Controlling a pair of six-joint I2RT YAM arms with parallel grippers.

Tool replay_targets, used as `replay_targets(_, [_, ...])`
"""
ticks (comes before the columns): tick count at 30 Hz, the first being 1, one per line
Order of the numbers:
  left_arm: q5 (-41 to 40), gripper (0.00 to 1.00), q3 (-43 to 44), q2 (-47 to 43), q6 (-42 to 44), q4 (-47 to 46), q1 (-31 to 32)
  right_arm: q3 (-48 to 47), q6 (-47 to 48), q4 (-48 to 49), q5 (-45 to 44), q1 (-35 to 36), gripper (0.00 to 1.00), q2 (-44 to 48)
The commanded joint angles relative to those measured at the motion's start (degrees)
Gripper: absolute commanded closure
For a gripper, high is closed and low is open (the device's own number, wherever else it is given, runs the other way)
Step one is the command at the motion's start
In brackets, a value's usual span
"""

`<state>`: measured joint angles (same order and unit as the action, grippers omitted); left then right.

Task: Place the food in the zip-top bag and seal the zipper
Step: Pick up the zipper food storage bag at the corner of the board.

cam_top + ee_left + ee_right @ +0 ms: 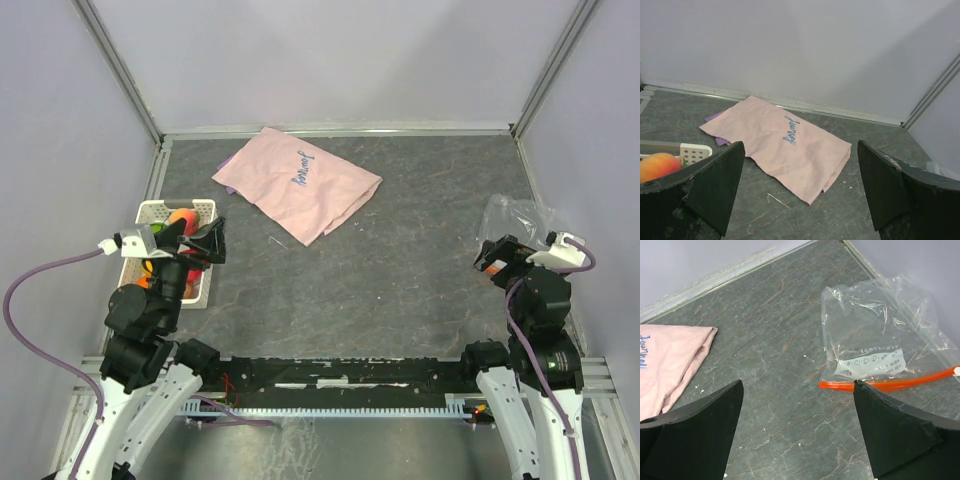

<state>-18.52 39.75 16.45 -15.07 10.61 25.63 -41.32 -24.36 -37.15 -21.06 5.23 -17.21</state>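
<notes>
Closest to the lens in each wrist view are our own dark fingers (715, 190), and they frame nothing but air. Both hands are spread wide and grasp nothing.

Our left hand (205, 243) hangs at the right side of the white slotted basket (150, 212), on the near-left part of the tabletop (400, 270). The food (180, 217) sits in that basket. The left wrist view shows only one peach-coloured fruit (657, 166), low at the left edge just behind the left finger. We judge that the fruits are kept in the basket so they cannot roll away, and that the left hand waits there because it is the arm that can reach them.

Our right hand (497, 255) hovers at the right side, just short of the zip-top bag (880, 330). The bag lies flat and crinkled on the tabletop close to the right wall. The zipper (890, 384) runs along the bag's near edge, towards the hand. The right finger overlaps the strip's end in the wrist view, but we cannot tell whether it touches. Nor can we tell whether the mouth is pressed shut or parted. We take it the bag lies with its rim towards this arm so that the right hand can lift or hold the opening.

A folded pink cloth (300, 185) with blue writing lies towards the back — nearer the basket than the bag, and no part of the job. No fruit is in the bag, so by our reckoning the task has yet to begin.
</notes>
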Motion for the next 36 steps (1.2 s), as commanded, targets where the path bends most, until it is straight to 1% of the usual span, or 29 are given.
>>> replay_targets(1, [-0.66, 0.01, 0.73, -0.68, 1.89, -1.58, 0.25, -0.33, -0.08, 1.30, -1.24, -0.15, 0.01, 0.52])
replay_targets(11, [-0.58, 0.01, 0.66, -1.07, 1.89, -1.72, 0.30, -0.15, -0.19, 0.99, -1.26, -0.17, 0.01, 0.55])
replay_targets(16, [-0.66, 0.01, 0.51, -1.39, 1.89, -1.82, 0.28, 0.47, -1.54, 1.44, -0.09, -0.14, 0.01, -1.01])
replay_targets(22, [-0.51, 0.01, 0.24, -1.81, 1.82, -2.09, 0.23, 3.82, -5.94, 3.79, 1.81, -0.15, 0.01, -8.59])
replay_targets(27, [-0.19, 0.01, 0.07, -1.86, 1.91, -2.19, 0.68, 7.47, -10.08, 9.66, 2.52, -0.19, 0.01, -16.19])
replay_targets(31, [0.39, 0.01, 0.07, -1.86, 2.18, -2.28, 0.98, 9.23, -11.46, 14.91, 1.27, -0.64, 0.01, -22.22])
replay_targets(33, [0.80, 0.01, -0.02, -1.86, 2.37, -2.35, 0.99, 10.56, -11.61, 18.19, 0.76, -1.61, 0.01, -25.33])
replay_targets(36, [1.18, 0.01, -0.10, -1.62, 2.54, -2.50, 1.15, 12.06, -13.49, 21.46, 1.33, -4.88, 0.01, -29.40])
